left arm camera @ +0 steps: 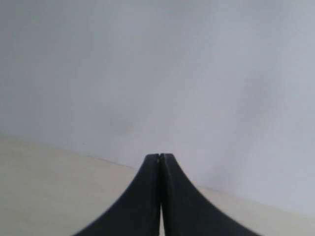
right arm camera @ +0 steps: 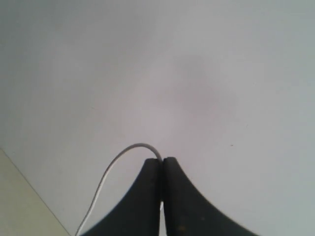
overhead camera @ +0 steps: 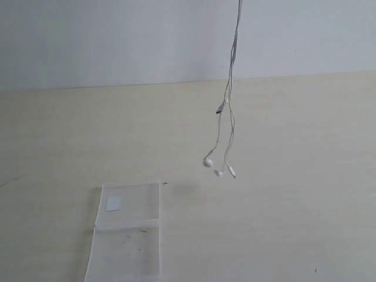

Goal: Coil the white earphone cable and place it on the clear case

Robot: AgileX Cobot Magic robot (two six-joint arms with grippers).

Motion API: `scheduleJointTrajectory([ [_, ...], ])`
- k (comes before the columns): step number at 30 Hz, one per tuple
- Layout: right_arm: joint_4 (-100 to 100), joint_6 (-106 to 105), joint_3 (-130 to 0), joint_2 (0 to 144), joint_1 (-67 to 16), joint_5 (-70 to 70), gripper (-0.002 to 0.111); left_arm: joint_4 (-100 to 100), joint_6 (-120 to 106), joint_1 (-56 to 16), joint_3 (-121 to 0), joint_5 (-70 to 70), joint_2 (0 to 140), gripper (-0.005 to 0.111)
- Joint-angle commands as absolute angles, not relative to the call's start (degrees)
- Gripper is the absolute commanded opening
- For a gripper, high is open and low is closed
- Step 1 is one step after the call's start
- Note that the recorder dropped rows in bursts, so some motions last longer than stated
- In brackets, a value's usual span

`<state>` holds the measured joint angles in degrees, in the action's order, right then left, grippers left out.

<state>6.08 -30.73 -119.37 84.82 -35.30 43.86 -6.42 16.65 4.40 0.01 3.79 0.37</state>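
The white earphone cable [overhead camera: 232, 70] hangs straight down from above the exterior view's top edge, its two earbuds [overhead camera: 208, 161] and plug dangling just above the tabletop. My right gripper [right arm camera: 162, 160] is shut on the cable [right arm camera: 114, 164], which loops out of the fingertips and drops away. The clear case [overhead camera: 126, 235] lies open and flat at the front left of the table, a small white sticker on its far panel. My left gripper [left arm camera: 161, 156] is shut with nothing between its fingers. Neither gripper shows in the exterior view.
A pale wooden tabletop [overhead camera: 294, 194] runs back to a plain white wall [overhead camera: 117, 41]. Both wrist views face that wall from high up.
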Motion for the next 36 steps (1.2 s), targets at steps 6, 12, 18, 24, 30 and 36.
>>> scheduleJointTrajectory([
  [6,6.2,-29.9,-119.2,84.8,-35.3,42.9,0.0,14.0,51.7,3.6,0.0,16.4,1.2,0.0],
  [12,5.9,-27.8,-119.2,84.8,-35.3,41.5,0.0,55.2,77.6,3.4,-1.9,44.2,11.6,0.0],
  [18,0.5,-28.1,-119.2,84.8,-35.3,41.5,0.0,60.0,76.4,3.5,-7.1,50.5,24.5,0.0],
  [24,-1.0,-28.0,-119.2,84.8,-35.3,41.5,0.0,61.0,76.4,3.5,-12.7,60.7,38.2,0.0],
  [30,-1.5,-27.9,-119.2,84.8,-35.3,41.4,0.0,62.4,73.9,1.3,-17.0,67.0,49.1,0.0],
  [36,-2.1,-27.9,-119.2,84.8,-35.3,40.5,0.0,55.8,65.3,-13.4,-24.1,51.7,61.3,0.0],
])
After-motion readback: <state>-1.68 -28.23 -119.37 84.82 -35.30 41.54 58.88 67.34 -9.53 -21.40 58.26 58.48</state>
